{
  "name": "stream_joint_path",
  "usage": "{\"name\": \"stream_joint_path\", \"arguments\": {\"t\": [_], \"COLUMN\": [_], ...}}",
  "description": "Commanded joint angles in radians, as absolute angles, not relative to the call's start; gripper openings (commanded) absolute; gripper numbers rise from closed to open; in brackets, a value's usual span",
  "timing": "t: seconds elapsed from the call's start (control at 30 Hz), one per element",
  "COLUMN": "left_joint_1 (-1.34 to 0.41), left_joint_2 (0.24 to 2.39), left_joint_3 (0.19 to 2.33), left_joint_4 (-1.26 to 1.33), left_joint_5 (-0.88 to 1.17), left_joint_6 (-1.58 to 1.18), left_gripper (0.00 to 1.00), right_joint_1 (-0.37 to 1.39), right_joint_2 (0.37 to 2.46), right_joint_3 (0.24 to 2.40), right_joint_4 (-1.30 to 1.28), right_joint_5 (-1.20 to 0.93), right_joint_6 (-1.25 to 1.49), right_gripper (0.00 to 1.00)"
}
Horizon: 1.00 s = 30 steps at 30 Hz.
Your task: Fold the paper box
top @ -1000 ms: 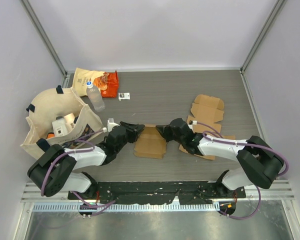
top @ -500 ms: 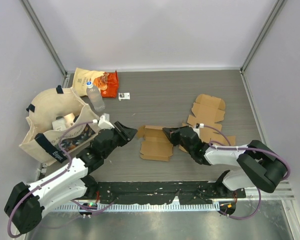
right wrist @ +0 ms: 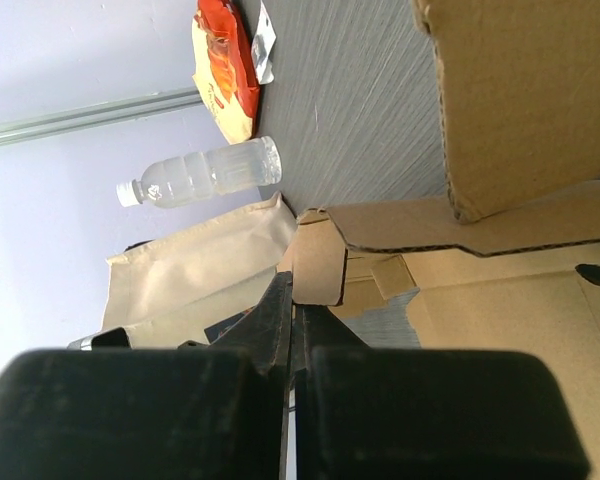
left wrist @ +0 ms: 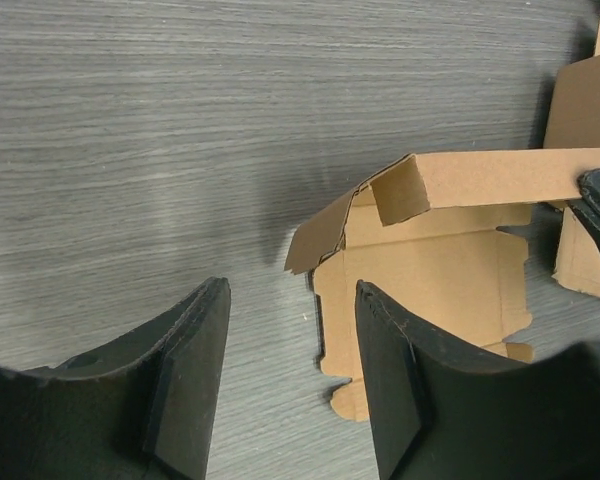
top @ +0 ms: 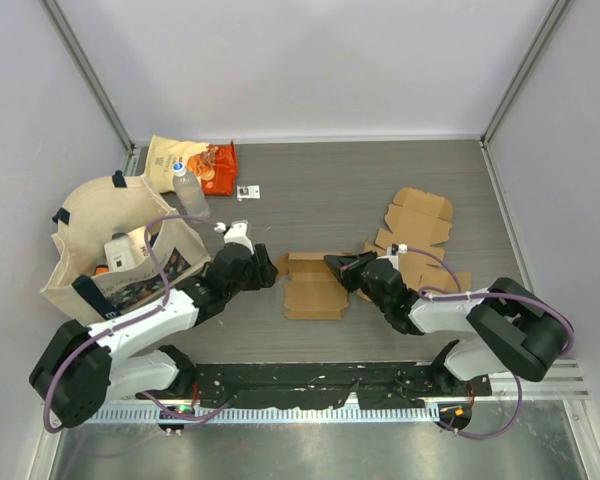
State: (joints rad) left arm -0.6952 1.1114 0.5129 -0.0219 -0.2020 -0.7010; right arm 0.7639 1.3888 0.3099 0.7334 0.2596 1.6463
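The brown paper box (top: 315, 286) lies partly unfolded at the table's middle, its far wall (left wrist: 480, 178) raised and a left flap bent up. My right gripper (top: 340, 265) is shut on the right end of that raised wall; in the right wrist view its jaws (right wrist: 298, 300) pinch a cardboard flap (right wrist: 318, 262). My left gripper (top: 263, 270) is open and empty just left of the box. In the left wrist view its fingers (left wrist: 192, 385) straddle bare table by the box's left edge (left wrist: 420, 290), not touching it.
One more flat cardboard blank lies at the right. A beige tote bag (top: 115, 245) stands at the left, with a water bottle (top: 190, 193), snack packs (top: 195, 160) and a small packet (top: 248, 192) behind it.
My left gripper let go of the box, pulled back left, then came forward to its left edge. The box slid slightly right and its far wall stands raised in the right gripper.
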Motion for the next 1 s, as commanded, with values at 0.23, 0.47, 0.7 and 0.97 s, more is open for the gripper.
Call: {"name": "stream_joint_path", "arguments": {"t": [0.23,0.47,0.7,0.97], "left_joint_1": [-0.690,-0.690,-0.707,-0.715], "left_joint_2": [1.229,1.279,1.354,1.296], "left_joint_3": [0.604,0.647,0.673,0.624], "left_joint_4": [0.114,0.104,0.153,0.144], "left_joint_5": [-0.201,-0.229,-0.163,-0.196], "left_joint_6": [-0.644,-0.626,-0.649,-0.635], "left_gripper": [0.54,0.49,0.44,0.40], "right_joint_1": [0.759,0.759,0.759,0.761], "right_joint_2": [1.419,1.417,1.447,1.443], "right_joint_3": [0.311,0.313,0.307,0.268], "right_joint_4": [0.813,0.813,0.857,0.874], "right_joint_5": [0.259,0.256,0.247,0.247], "right_joint_6": [1.615,1.620,1.638,1.626], "right_gripper": [0.01,0.01,0.01,0.01]}}
